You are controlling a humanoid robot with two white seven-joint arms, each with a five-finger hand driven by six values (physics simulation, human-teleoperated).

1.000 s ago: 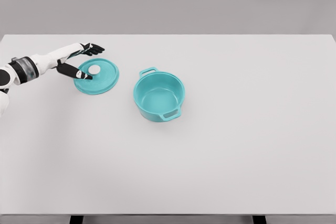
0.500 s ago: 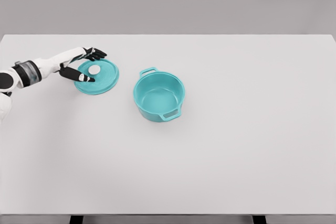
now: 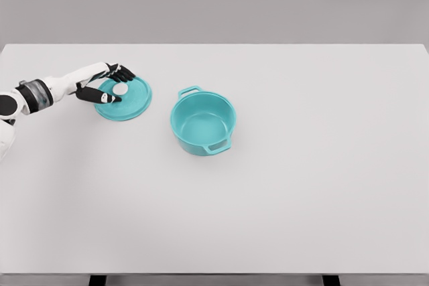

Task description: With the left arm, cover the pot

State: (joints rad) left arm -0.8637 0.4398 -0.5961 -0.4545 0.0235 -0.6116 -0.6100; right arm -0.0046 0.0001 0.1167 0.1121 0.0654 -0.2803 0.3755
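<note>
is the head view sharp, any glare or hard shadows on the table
Head view: evenly lit, no glare on the white table; only faint soft shadows under the teal pot and lid; slightly soft render, so the dark fingers of the left hand blur together near the lid's white knob.

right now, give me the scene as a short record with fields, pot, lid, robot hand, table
pot: teal pot, uncovered, empty, two side handles, upright near table middle
lid: teal lid with white knob, flat on table, left of pot, apart from it
left robot hand: over lid's left edge, fingers around knob, lid not lifted
right robot hand: not in view
table: white table
</note>
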